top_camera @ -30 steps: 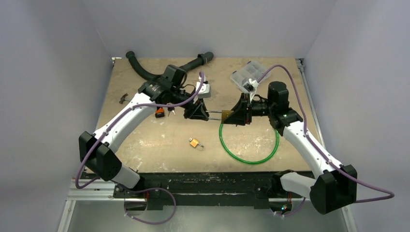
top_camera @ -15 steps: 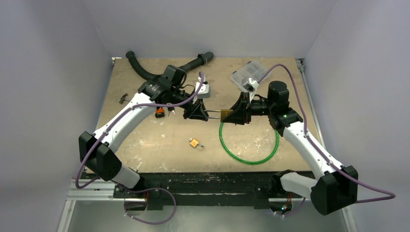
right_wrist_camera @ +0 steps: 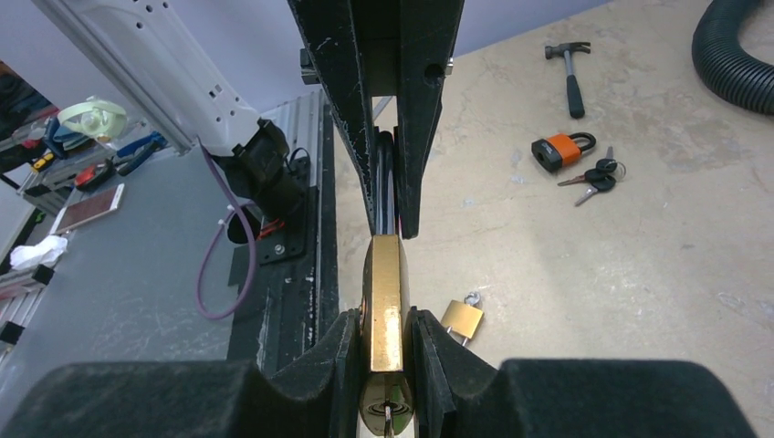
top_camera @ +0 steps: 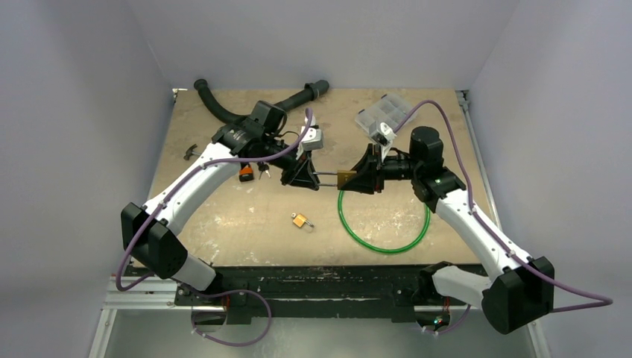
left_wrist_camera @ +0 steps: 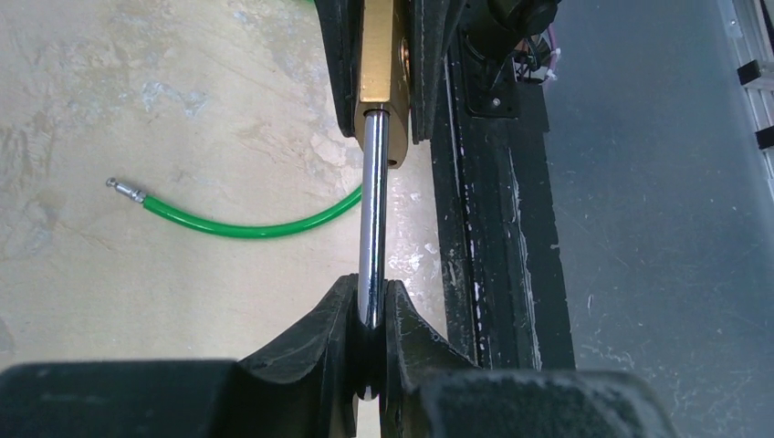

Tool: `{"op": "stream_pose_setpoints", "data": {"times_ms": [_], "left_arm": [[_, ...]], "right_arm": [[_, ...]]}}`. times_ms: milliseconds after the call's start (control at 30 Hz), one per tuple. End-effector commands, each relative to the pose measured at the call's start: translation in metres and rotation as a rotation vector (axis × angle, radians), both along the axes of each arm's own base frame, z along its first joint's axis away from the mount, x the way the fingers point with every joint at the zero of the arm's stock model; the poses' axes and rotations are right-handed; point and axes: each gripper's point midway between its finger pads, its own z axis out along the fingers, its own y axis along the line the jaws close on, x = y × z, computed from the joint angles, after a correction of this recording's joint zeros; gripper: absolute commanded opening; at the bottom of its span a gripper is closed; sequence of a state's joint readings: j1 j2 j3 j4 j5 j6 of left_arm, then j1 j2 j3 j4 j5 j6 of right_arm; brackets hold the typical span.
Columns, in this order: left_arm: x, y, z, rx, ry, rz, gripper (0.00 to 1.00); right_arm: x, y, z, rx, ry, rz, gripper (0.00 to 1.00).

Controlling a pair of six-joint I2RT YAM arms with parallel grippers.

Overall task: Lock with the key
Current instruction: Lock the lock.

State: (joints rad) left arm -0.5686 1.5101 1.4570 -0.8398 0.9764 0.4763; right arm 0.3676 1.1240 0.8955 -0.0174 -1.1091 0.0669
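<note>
A brass padlock (top_camera: 345,179) hangs in the air between my two grippers. My right gripper (right_wrist_camera: 384,319) is shut on its brass body (right_wrist_camera: 384,283). At that view's bottom edge a key (right_wrist_camera: 387,420) sits in the keyhole. My left gripper (left_wrist_camera: 371,297) is shut on the chrome shackle (left_wrist_camera: 372,210), which runs straight up into the brass body (left_wrist_camera: 381,55). In the top view the left gripper (top_camera: 313,177) faces the right gripper (top_camera: 350,180) over the table's middle.
A small brass padlock (top_camera: 301,221) lies in front, next to a green cable ring (top_camera: 384,224). An orange padlock (top_camera: 245,174) with keys (top_camera: 262,173), a hammer (top_camera: 190,151) and a black hose (top_camera: 223,112) lie left. A clear box (top_camera: 382,113) stands at the back.
Both grippers have drifted slightly to the left with the padlock held between them. Nothing on the table has moved.
</note>
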Motion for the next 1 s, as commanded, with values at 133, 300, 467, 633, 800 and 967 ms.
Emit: {"op": "stream_pose_setpoints", "data": {"times_ms": [133, 300, 467, 633, 800, 967], "left_arm": [[-0.010, -0.036, 0.040, -0.166, -0.004, -0.078, 0.00], [-0.012, -0.046, 0.049, -0.201, -0.007, -0.078, 0.00], [-0.019, -0.057, 0.053, -0.218, -0.017, -0.088, 0.00], [-0.017, -0.069, 0.061, -0.267, -0.031, -0.068, 0.00], [-0.017, -0.079, 0.066, -0.289, -0.045, -0.071, 0.00], [-0.020, -0.087, 0.069, -0.307, -0.054, -0.086, 0.00]], "right_arm": [[-0.002, 0.023, 0.045, 0.070, -0.227, 0.037, 0.00], [-0.010, 0.033, 0.038, 0.066, -0.212, 0.078, 0.00], [-0.014, 0.040, 0.036, 0.072, -0.212, 0.107, 0.00], [-0.024, 0.049, 0.036, 0.086, -0.200, 0.143, 0.00], [-0.028, 0.056, 0.036, 0.102, -0.199, 0.156, 0.00], [-0.032, 0.062, 0.037, 0.121, -0.188, 0.174, 0.00]]}}
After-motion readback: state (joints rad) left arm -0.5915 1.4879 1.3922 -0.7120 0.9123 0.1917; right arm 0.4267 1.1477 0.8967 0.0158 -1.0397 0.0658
